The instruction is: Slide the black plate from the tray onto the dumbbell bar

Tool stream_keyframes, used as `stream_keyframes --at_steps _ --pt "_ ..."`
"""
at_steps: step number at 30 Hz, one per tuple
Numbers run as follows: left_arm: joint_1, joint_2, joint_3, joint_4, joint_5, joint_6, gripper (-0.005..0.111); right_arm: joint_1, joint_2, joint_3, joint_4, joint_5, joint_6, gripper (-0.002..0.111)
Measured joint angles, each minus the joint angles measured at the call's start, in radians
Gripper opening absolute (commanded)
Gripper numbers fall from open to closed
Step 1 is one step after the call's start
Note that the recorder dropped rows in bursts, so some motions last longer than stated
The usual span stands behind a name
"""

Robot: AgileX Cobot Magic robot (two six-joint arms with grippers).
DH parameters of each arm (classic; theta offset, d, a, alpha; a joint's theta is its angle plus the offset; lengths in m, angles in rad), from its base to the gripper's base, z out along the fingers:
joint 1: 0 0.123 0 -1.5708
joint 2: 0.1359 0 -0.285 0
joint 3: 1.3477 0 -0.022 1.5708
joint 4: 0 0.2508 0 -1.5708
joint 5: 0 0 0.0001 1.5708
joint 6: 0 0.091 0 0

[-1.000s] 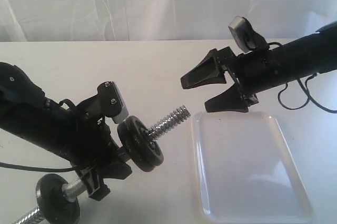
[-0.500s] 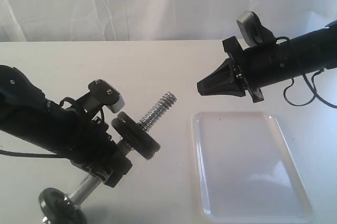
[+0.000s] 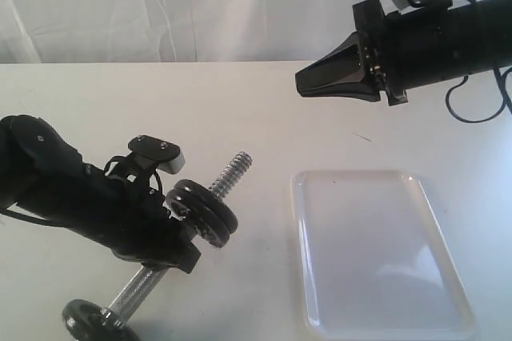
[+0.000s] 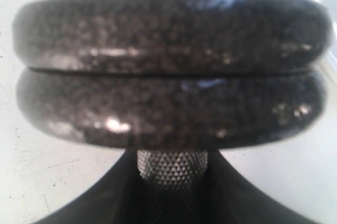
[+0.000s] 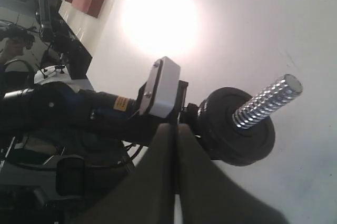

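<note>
The dumbbell bar (image 3: 230,174) is tilted, its threaded end up and its lower end with a black disc (image 3: 86,321) near the table. My left gripper (image 3: 178,246) is shut on its knurled middle (image 4: 171,165). Two black plates (image 3: 204,211) sit stacked on the bar just beyond the fingers, and they fill the left wrist view (image 4: 168,71). The white tray (image 3: 298,197) holds nothing. My right gripper (image 3: 304,85) is shut and empty, raised above the table behind the tray. In its wrist view the right gripper (image 5: 175,129) points at the plates (image 5: 239,129).
A white curtain hangs behind the white table. The left arm (image 3: 56,189) stretches in from the left edge, and the right arm (image 3: 448,37) from the upper right with a loose cable. A strong light glare (image 5: 158,19) lies on the table.
The right gripper went from open to shut and rose away toward the upper right. The left arm sank and tipped the bar lower, the plates staying on it.
</note>
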Motion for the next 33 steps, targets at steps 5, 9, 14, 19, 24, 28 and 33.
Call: stream_keyframes --at_steps 5,9,14,19,24,28,33 --pt "0.000 0.001 0.000 0.000 -0.013 -0.031 0.000 0.055 -0.012 0.000 -0.002 0.003 0.000 0.000" --pt "0.000 0.001 0.000 0.000 -0.015 -0.052 0.000 0.089 -0.012 0.000 -0.008 0.003 0.000 0.000" --pt "-0.002 0.006 0.004 -0.002 -0.036 -0.086 0.000 0.117 -0.012 0.000 -0.013 0.003 -0.002 0.000" --pt "-0.002 0.050 0.016 -0.039 -0.109 -0.171 0.000 0.118 -0.012 0.000 -0.018 0.003 -0.002 0.000" --pt "-0.002 0.053 0.019 -0.039 -0.118 -0.188 0.000 0.118 -0.012 0.000 -0.018 0.003 -0.002 0.000" --pt "-0.002 0.053 0.022 -0.039 -0.122 -0.192 0.000 0.118 -0.012 0.000 -0.021 0.003 -0.002 0.000" --pt "-0.002 0.053 0.023 -0.039 -0.126 -0.192 0.028 0.118 -0.012 0.000 -0.025 0.003 -0.002 0.000"
